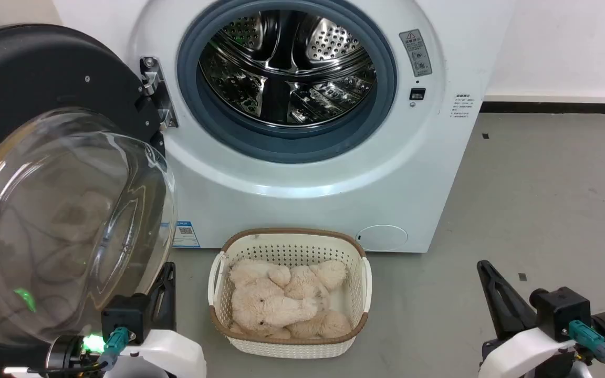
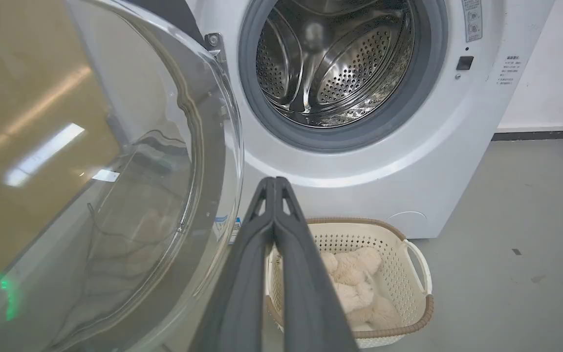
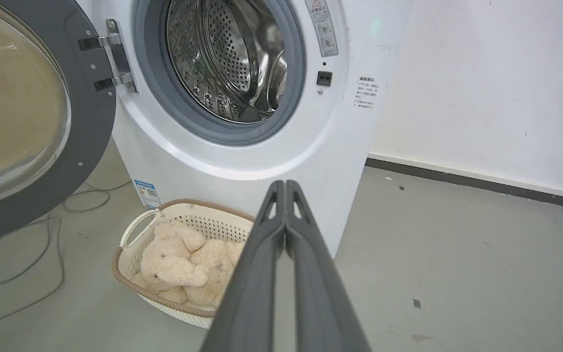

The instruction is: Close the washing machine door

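**Open wide: the large round black-rimmed washing machine door (image 1: 61, 199)**

The door hangs on its metal hinge (image 1: 155, 89) at the left of the big white washing machine (image 1: 308, 194), turned away from the steel drum (image 1: 287, 68). The left tool (image 2: 274, 182) is just beside the door's clear glass bowl, with its fingers pressed together on nothing. The right tool (image 3: 285, 183) is also pressed together and empty, well apart from the door. A cream perforated basket (image 1: 292, 233) of plush toys (image 1: 276, 304) stands before the machine.

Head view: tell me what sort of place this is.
Probably a laundry corner, perhaps a test room: a front-loading washer, door swung open, a basket of plush toys before it, bare grey floor.
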